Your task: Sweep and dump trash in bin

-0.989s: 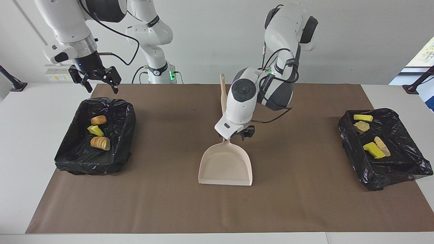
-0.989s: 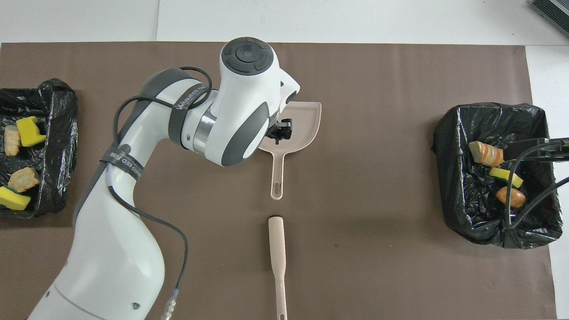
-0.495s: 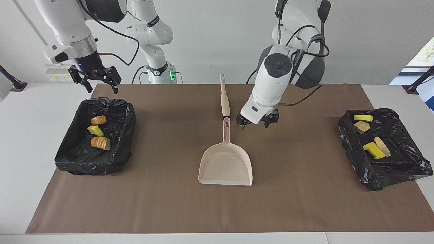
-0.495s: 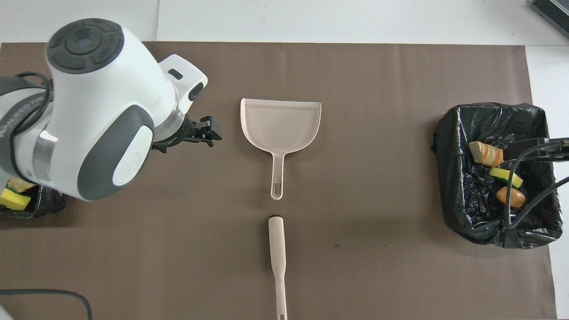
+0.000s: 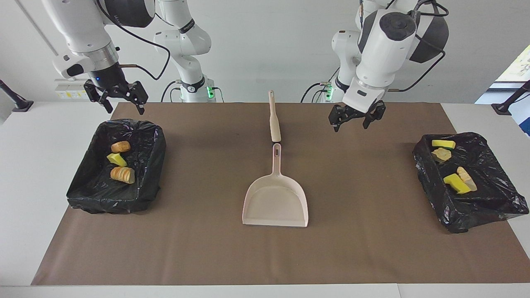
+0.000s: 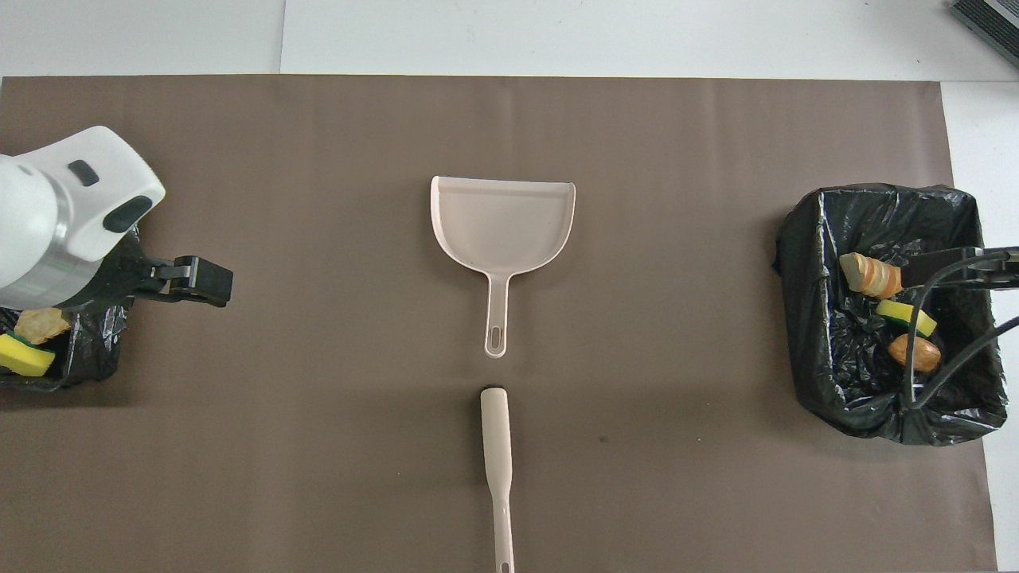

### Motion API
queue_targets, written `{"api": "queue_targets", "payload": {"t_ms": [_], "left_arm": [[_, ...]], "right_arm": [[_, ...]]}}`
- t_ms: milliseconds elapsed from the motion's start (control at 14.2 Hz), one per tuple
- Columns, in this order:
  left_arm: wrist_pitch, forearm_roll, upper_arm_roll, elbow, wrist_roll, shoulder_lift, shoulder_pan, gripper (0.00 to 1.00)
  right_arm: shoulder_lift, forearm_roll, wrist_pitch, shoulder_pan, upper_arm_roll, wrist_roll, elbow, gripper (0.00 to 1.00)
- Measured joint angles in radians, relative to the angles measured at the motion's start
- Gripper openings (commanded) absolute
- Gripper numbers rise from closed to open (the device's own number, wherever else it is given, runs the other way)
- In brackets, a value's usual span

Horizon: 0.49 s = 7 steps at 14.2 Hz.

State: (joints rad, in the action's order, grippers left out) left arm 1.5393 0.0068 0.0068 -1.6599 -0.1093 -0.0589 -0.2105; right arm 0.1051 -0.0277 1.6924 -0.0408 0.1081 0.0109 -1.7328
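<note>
Trash lies in two black-lined bins at the two ends of the table [image 5: 25,198]. Going across the facing view, the right claw [image 5: 117,96] hangs released and empty high above the bin [image 5: 118,194] at the right arm's end. That bin holds three chunks [image 5: 120,160]: two orange bread-like lumps with a yellow sponge bit between them. On the brown mat [image 5: 198,248] at mid-table the beige dustpan [image 5: 276,202] lies flat, its handle pointing toward the robots, and the brush handle [image 5: 273,118] lies in line with it, nearer the robots. The left claw [image 5: 357,117] hangs released and empty above the mat. The bin [image 5: 480,207] at the left arm's end holds four chunks [image 5: 455,171].
</note>
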Motion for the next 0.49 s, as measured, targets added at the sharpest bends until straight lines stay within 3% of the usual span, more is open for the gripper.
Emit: {"api": "queue_targets", "payload": {"t_ms": [212, 495], "left_arm": [[-0.025, 0.0, 0.002, -0.03, 0.161, -0.048, 0.095, 1.0], [-0.024, -0.001, 0.002, 0.002, 0.221, -0.059, 0.147, 1.0]], "right_arm": [[0.0, 0.0, 0.0, 0.0, 0.0, 0.0, 0.0, 1.0], [0.0, 0.0, 0.0, 0.0, 0.0, 0.0, 0.0, 1.0]]}}
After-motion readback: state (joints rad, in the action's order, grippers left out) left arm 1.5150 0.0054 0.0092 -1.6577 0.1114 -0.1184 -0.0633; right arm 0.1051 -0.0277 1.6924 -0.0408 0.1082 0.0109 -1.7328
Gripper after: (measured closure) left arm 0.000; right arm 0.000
